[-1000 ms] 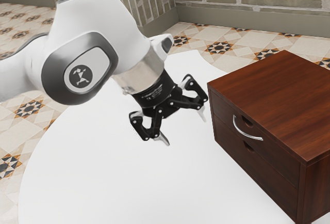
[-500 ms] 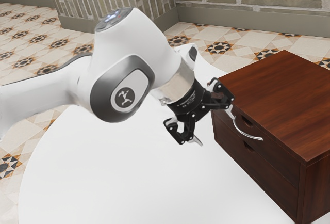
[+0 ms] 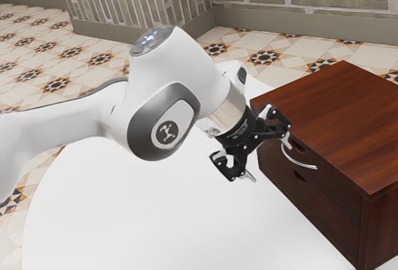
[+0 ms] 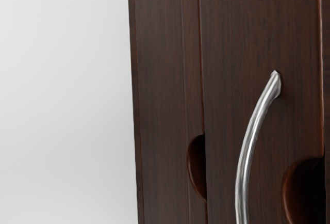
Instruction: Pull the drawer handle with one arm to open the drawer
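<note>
In the exterior view the white arm (image 3: 155, 114) reaches in from the left over the round white table (image 3: 112, 226) toward a dark wooden cabinet (image 3: 339, 111) standing at the table's right side. The black gripper (image 3: 266, 155) hangs right at the cabinet's front with its jaws spread wide, grasping nothing. One finger is up by the near end of the curved silver drawer handle (image 3: 293, 160) and the other is lower down over the table. I cannot tell whether the upper finger touches the handle. The upper drawer (image 3: 323, 180) carrying that handle sits flush with the cabinet face. In the wrist view the handle (image 4: 250, 152) arcs across the dark wood front (image 4: 165, 79) between two rounded recesses, and the white table (image 4: 62, 100) lies beside the cabinet.
</note>
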Robot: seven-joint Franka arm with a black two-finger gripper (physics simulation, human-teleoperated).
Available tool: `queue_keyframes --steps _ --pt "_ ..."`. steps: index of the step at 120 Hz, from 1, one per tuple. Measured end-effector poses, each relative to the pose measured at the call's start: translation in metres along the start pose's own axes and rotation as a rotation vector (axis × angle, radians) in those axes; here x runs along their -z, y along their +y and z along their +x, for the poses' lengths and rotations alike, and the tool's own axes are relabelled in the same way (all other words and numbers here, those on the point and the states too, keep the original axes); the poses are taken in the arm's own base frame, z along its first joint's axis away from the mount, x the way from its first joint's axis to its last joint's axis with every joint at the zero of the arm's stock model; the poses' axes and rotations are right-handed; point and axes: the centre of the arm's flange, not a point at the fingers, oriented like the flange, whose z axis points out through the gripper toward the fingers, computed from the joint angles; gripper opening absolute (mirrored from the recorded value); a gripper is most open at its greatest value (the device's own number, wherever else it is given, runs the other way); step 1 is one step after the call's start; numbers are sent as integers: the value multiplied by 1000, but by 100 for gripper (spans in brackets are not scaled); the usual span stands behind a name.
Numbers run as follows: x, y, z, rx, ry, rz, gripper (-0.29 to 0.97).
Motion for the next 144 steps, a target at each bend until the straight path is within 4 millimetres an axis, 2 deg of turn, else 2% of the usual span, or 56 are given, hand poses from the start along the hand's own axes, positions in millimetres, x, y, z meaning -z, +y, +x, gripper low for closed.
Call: queue_keyframes --steps 18,56,144 --pt "-2 1 0 6 1 -6 65" --pt "-21 3 -1 13 -2 0 65" --pt "-33 0 1 29 -2 7 64"
